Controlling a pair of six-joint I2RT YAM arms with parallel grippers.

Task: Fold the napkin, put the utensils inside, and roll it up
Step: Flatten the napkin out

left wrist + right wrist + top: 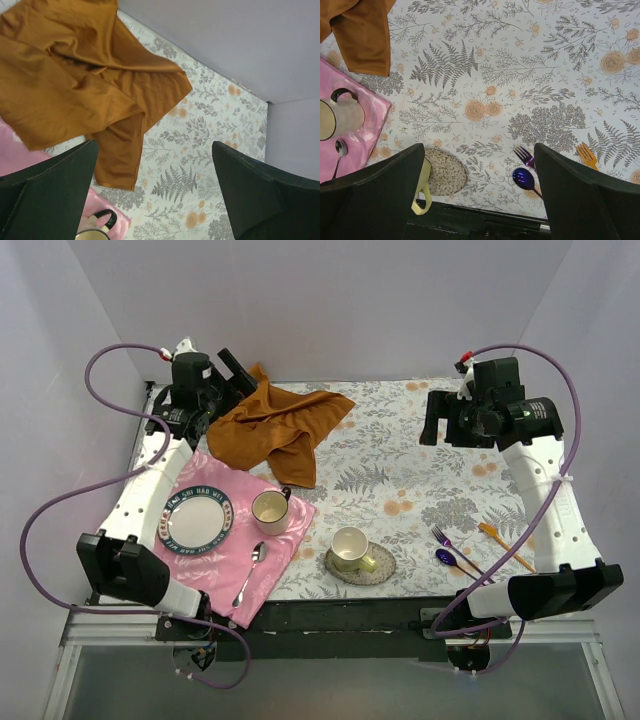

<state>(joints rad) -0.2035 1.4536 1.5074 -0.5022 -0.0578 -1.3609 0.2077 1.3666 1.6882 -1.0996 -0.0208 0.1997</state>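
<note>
The rust-orange napkin [275, 430] lies crumpled at the back left of the floral tablecloth, also seen in the left wrist view [75, 85] and the right wrist view [362, 30]. My left gripper [235, 372] hangs open high above the table, nothing between the fingers [154, 150]. The utensils lie near the front right: a purple fork [443, 537] [524, 156], a dark blue spoon [447, 558] [522, 177] and an orange piece [500, 540] [586, 155]. My right gripper [432, 418] is open and empty at the back right, high above them [479, 150].
A pink cloth [222, 474] at the front left carries a patterned plate [197, 517], a cream cup [270, 510] and a silver spoon [250, 575]. Another cup [350, 545] stands on a speckled saucer [382, 568] at front centre. White walls enclose the table.
</note>
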